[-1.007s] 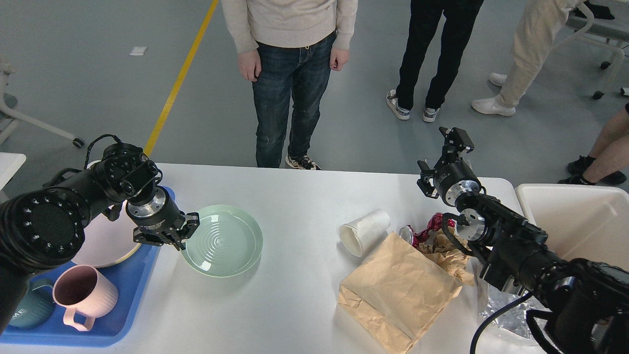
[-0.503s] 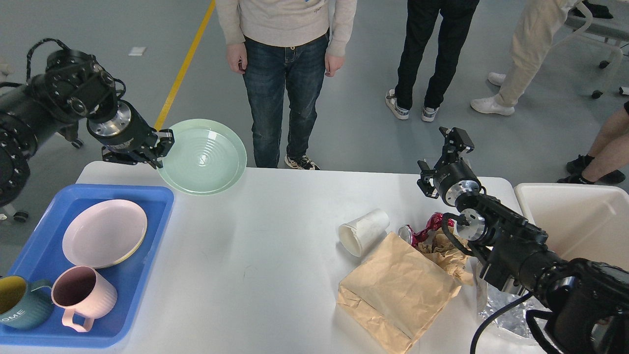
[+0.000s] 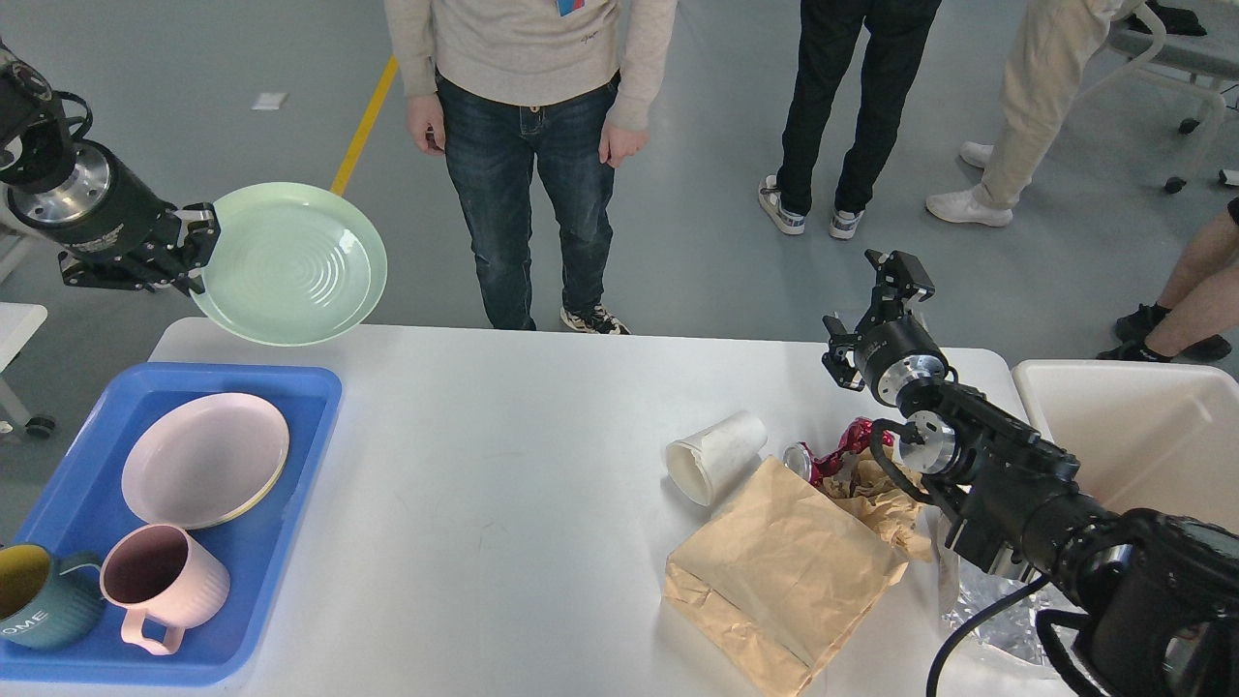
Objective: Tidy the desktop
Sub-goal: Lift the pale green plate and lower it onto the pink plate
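Observation:
The white desktop (image 3: 503,465) fills the lower view. My left gripper (image 3: 194,254) is shut on the left rim of a pale green plate (image 3: 290,263) and holds it high in the air, beyond the table's far left corner and above the blue tray (image 3: 290,503). My right gripper (image 3: 898,271) is raised over the far right of the desktop, empty; it is seen from the side and its fingers are open. A white paper cup (image 3: 716,457) lies on its side beside a brown paper bag (image 3: 784,571), a crushed red can (image 3: 840,451) and crumpled paper (image 3: 886,499).
The blue tray holds a pink plate (image 3: 205,457), a pink mug (image 3: 163,583) and a teal mug (image 3: 39,598). An off-white bin (image 3: 1142,436) stands at the right. Clear plastic wrap (image 3: 1007,629) lies under my right arm. People (image 3: 528,145) stand beyond the far edge.
My left gripper lifted the green plate off the desktop, then carried it up and to the left past the table's far corner. The right arm has not moved.

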You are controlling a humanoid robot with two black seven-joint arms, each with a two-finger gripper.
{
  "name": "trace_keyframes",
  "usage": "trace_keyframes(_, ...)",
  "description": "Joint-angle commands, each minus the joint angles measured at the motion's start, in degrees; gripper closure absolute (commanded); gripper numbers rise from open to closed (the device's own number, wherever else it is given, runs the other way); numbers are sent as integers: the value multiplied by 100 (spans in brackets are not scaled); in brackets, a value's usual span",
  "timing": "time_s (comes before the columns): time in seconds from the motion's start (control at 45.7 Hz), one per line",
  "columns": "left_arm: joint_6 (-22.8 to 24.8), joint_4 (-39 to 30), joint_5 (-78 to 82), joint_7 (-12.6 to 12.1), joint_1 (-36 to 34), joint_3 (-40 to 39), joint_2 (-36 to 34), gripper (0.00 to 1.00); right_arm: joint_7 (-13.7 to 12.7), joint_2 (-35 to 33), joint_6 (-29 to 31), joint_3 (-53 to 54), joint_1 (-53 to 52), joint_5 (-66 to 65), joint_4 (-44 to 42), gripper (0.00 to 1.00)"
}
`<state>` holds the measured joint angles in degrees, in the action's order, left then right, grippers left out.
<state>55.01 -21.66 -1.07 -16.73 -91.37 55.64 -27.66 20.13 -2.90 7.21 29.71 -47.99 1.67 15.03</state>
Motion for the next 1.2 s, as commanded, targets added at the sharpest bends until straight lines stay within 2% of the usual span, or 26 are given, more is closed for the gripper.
trace_keyframes(0.0,-1,170,2,-32,681,-18,-73,100,0,0,0,0,0,0,0,0)
trace_keyframes(0.175,-1,670,-7,-32,1472,-79,-55,100,0,0,0,0,0,0,0,0)
trace_keyframes(0.372,-1,2480,-77,-32,2571,-308,261,100,0,0,0,0,0,0,0,0)
trace_keyframes(0.46,-1,2895,-77,-32,2853,-325,446,100,0,0,0,0,0,0,0,0)
trace_keyframes(0.657,-1,3001,-77,-32,3248,-325,630,100,0,0,0,0,0,0,0,0)
trace_keyframes(0.81,-1,3369,-77,-32,3530,-325,806,100,0,0,0,0,0,0,0,0)
trace_keyframes(1.182,-1,3440,-77,-32,3592,-325,824,100,0,0,0,0,0,0,0,0)
